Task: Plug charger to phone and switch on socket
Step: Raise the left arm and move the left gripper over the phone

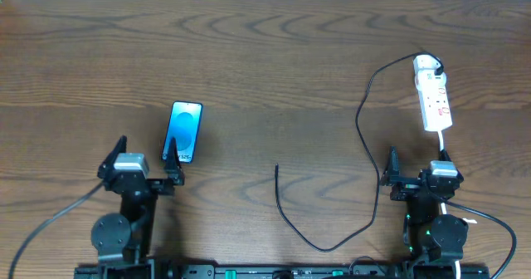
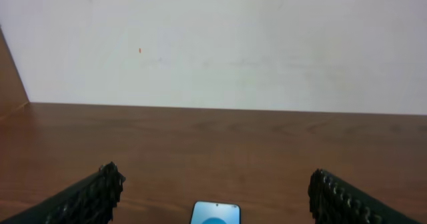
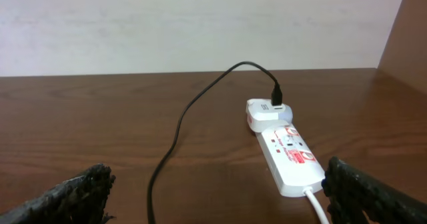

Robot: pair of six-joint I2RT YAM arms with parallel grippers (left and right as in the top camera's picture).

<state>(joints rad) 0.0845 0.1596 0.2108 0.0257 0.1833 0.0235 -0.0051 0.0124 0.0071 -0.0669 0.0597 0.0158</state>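
Observation:
The phone (image 1: 184,131) lies flat at the left with its blue screen up; its top edge shows in the left wrist view (image 2: 215,213). My left gripper (image 1: 148,159) is open and empty just in front of it. The white socket strip (image 1: 433,101) lies at the far right, with a white adapter at its far end. The black charger cable (image 1: 365,146) runs from that adapter in a long loop; its free tip (image 1: 276,168) lies on the table mid-way. My right gripper (image 1: 417,164) is open and empty, just in front of the strip (image 3: 288,155).
The wooden table (image 1: 265,55) reaches back to a white wall (image 3: 200,24). The strip's white cord (image 3: 317,207) runs toward my right arm. Both arm bases stand at the front edge.

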